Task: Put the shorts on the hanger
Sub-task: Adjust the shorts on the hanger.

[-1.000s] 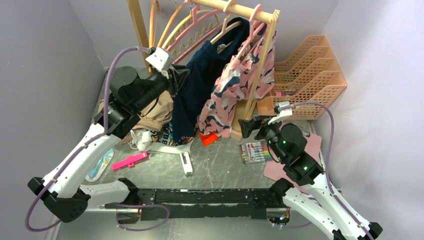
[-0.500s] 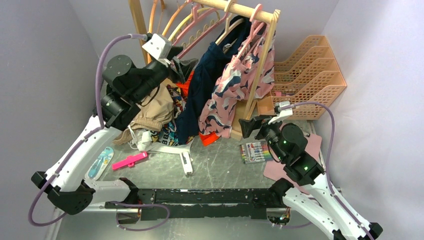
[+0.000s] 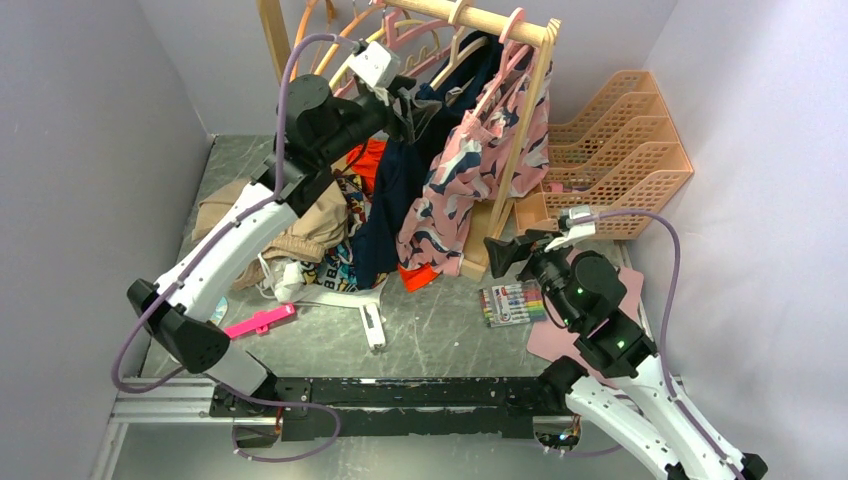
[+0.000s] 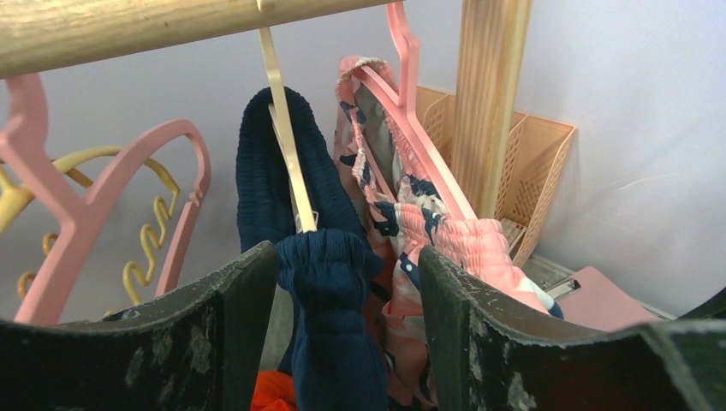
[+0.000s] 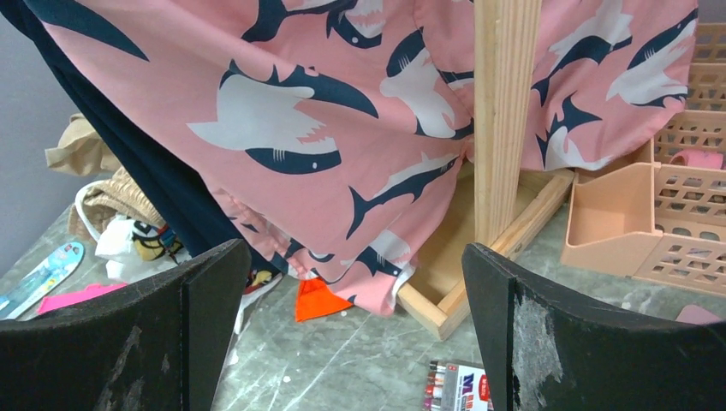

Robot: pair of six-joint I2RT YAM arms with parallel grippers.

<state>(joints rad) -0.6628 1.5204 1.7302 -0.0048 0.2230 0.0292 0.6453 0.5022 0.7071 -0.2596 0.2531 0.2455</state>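
The navy shorts (image 3: 395,195) hang over the cream hanger (image 3: 452,48) on the wooden rail. In the left wrist view the hanger's cream arm (image 4: 287,145) runs down into the bunched navy waistband (image 4: 330,282). My left gripper (image 3: 418,105) is raised to the rack and open. Its jaws (image 4: 347,253) stand either side of the waistband, which lies near the left finger and leaves a gap to the right one. My right gripper (image 3: 503,250) is open and empty, low by the rack's base. In the right wrist view (image 5: 355,248) it faces the pink shark-print shorts.
Pink shark-print shorts (image 3: 470,170) hang beside the navy ones on a pink hanger (image 4: 411,103). Pink wavy hangers (image 3: 395,55) and a yellow hanger (image 3: 350,55) share the rail. A tan garment (image 3: 310,225), marker pack (image 3: 512,302), orange file trays (image 3: 620,150) and the rack's post (image 5: 505,111) are near.
My left arm has swung up and to the right, from beside the tan garment to the top of the navy shorts at the rail. The right arm has barely moved.
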